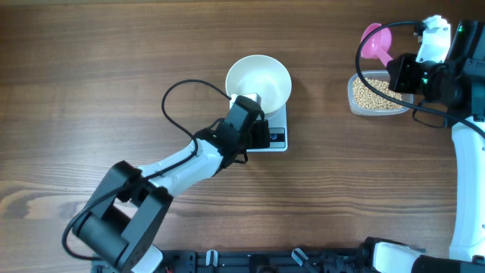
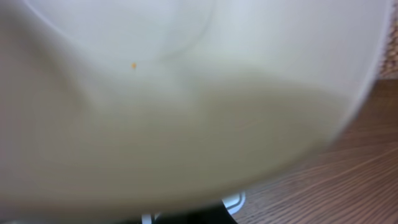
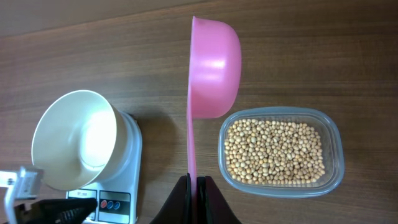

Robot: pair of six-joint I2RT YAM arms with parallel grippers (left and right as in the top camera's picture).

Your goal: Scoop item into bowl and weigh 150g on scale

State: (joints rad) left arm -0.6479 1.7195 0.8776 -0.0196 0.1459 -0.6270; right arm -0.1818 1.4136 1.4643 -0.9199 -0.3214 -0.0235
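The white bowl [image 1: 258,80] stands on the small white scale [image 1: 276,138] at mid-table. My left gripper [image 1: 252,103] is shut and empty by the bowl's near rim. In the left wrist view the bowl [image 2: 186,93] fills almost the whole picture and hides the fingers, with one corner of the scale [image 2: 236,200] showing below it. The beige beans [image 3: 273,149] lie in a clear tub [image 3: 336,155] at the right. My right gripper [image 3: 198,183] is shut on the handle of a pink scoop [image 3: 214,68]. The scoop is turned on edge and empty, above the table just left of the tub.
In the overhead view the tub of beans [image 1: 377,94] sits at the far right, with the pink scoop [image 1: 373,42] above it. A black cable [image 1: 176,102] loops over the table left of the bowl. The scale's button panel [image 3: 111,203] faces the front edge.
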